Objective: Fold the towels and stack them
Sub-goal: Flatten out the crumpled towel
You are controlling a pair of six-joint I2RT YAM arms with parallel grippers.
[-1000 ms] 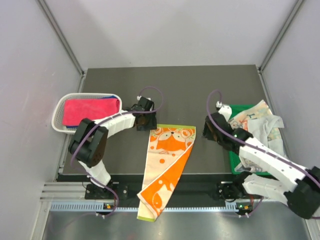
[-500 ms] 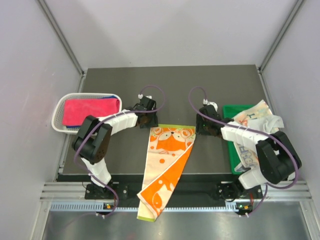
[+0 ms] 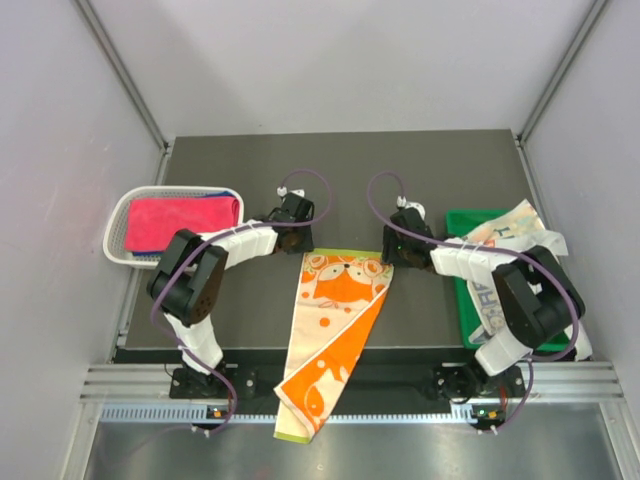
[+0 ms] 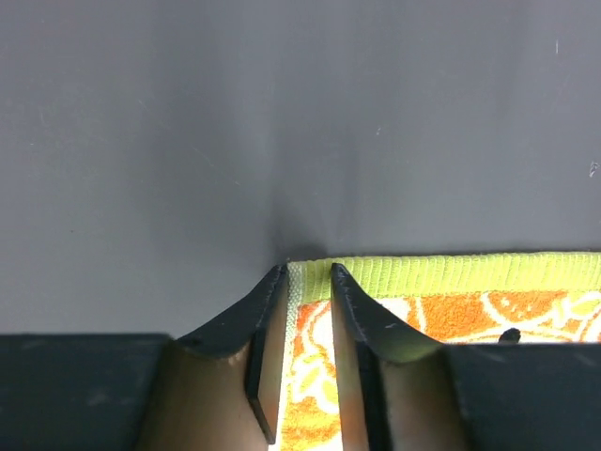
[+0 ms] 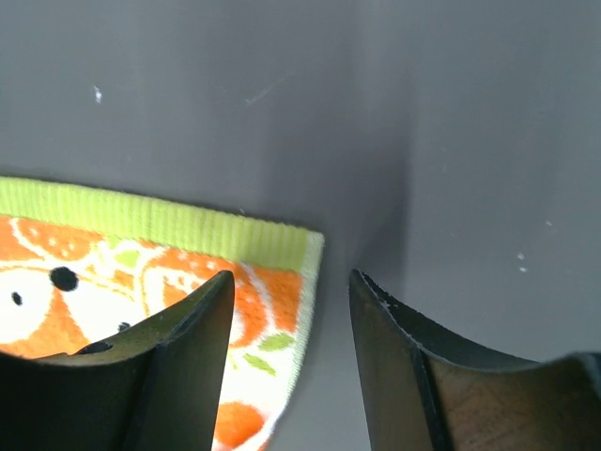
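- The right end effector [image 5: 291, 282] has swung over from the letter-print towel [image 3: 515, 235] to the far-right corner of the orange towel [image 3: 335, 330]. Its jaws stand wide apart, one over the green hem and one over bare bench [image 3: 450, 170], holding nothing.
- The left end effector [image 4: 308, 272], at the orange towel's far-left corner, has narrowed to a slit with the hem between its tips. Whether it has pinched the cloth yet cannot be told.
- The orange towel lies skewed, its near end hanging off the bench edge.
- Judged from this, both far corners are about to be gripped for the first fold.
- The pink-red towel [image 3: 180, 220] sits in the basket [image 3: 118, 215], well left of the orange towel.
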